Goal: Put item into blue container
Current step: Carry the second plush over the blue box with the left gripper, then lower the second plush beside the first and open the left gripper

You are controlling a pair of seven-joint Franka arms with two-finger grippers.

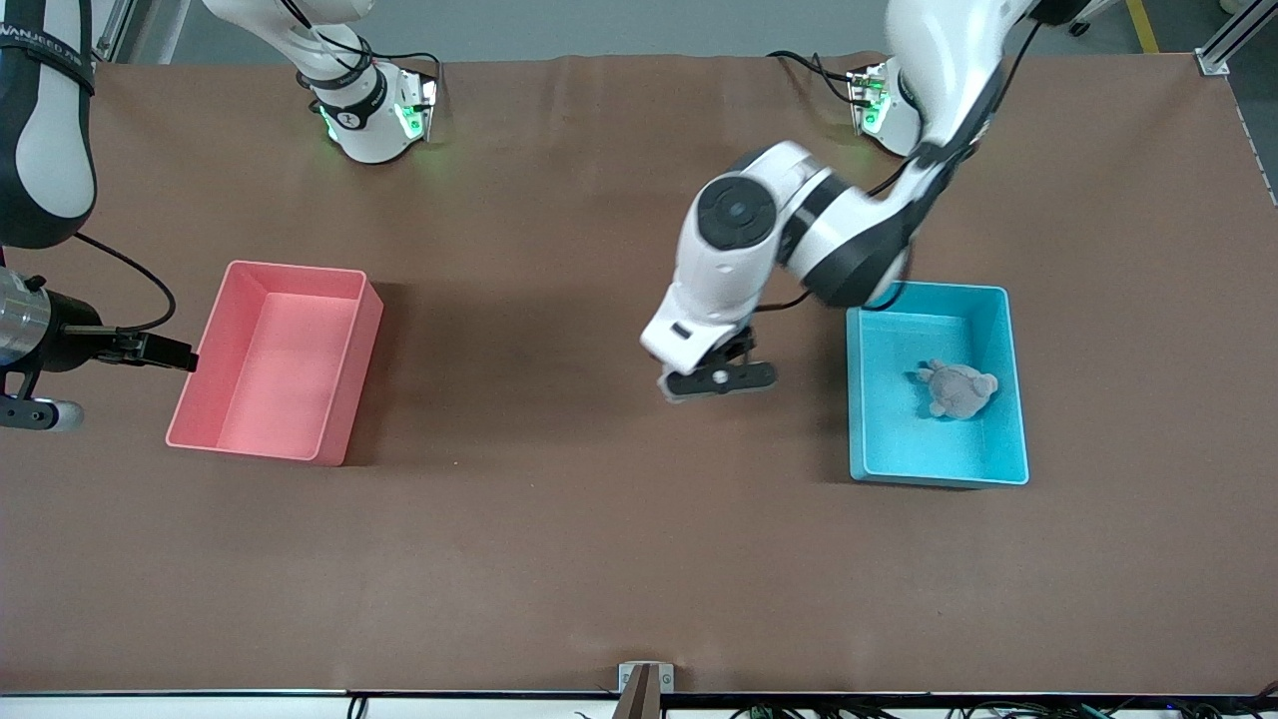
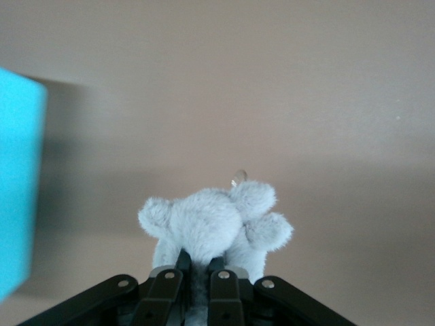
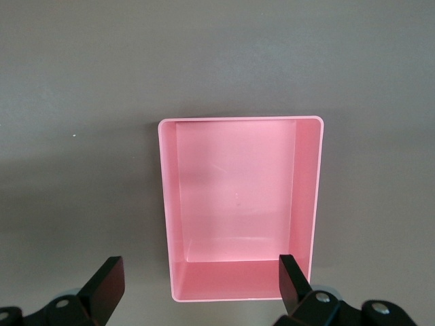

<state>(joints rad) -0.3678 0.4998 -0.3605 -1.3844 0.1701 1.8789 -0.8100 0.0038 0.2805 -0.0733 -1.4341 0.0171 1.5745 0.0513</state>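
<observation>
The blue container [image 1: 899,439] stands toward the left arm's end of the table, with one grey plush toy [image 1: 957,390] lying inside it. My left gripper [image 1: 717,380] hangs over the bare table beside that bin, toward the table's middle. In the left wrist view the left gripper [image 2: 199,261] is shut on a second grey plush toy [image 2: 211,221], and a wall of the blue container [image 2: 17,183] shows at the edge. In the front view the held toy is hidden under the hand. My right gripper [image 3: 198,272] waits open and empty.
A pink bin [image 1: 270,359] of the same size stands toward the right arm's end, empty inside [image 3: 234,197]. The right arm's hand [image 1: 35,411] is beside it at the table's end. Brown tabletop lies between the two bins.
</observation>
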